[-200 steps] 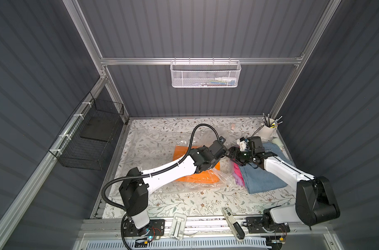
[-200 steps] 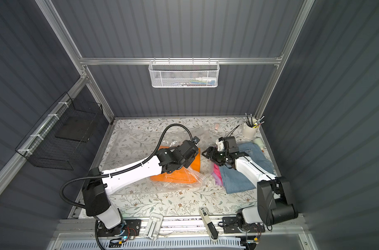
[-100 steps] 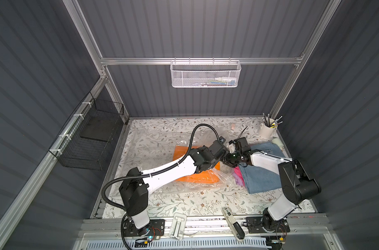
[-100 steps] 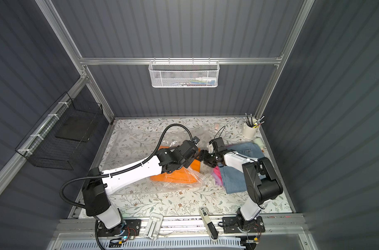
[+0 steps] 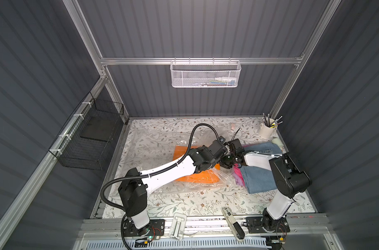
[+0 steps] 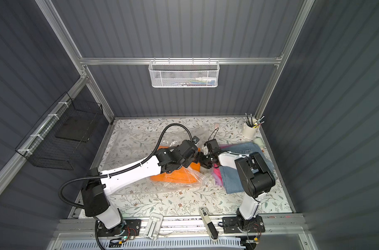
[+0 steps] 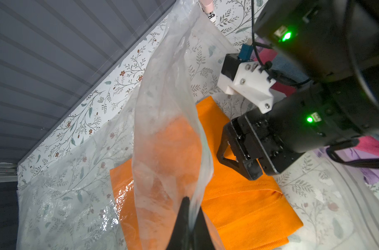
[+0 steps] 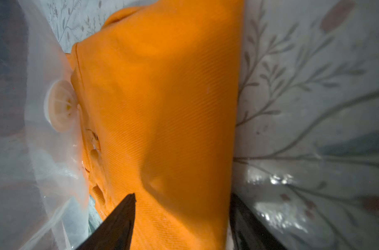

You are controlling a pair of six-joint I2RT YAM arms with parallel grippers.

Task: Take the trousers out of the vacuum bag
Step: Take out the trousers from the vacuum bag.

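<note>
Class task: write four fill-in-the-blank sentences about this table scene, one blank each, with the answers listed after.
1. The folded trousers lying inside the clear, crinkly plastic vacuum bag are bright ____.
2. The shut left gripper pinches the film of the vacuum ____.
3. The right gripper holds its jaws ____, orange cloth between them.
4. Outside the bag, light blue denim trousers lie on hot pink trousers and ____ ones.
Missing words: orange; bag; open; lilac.
</note>
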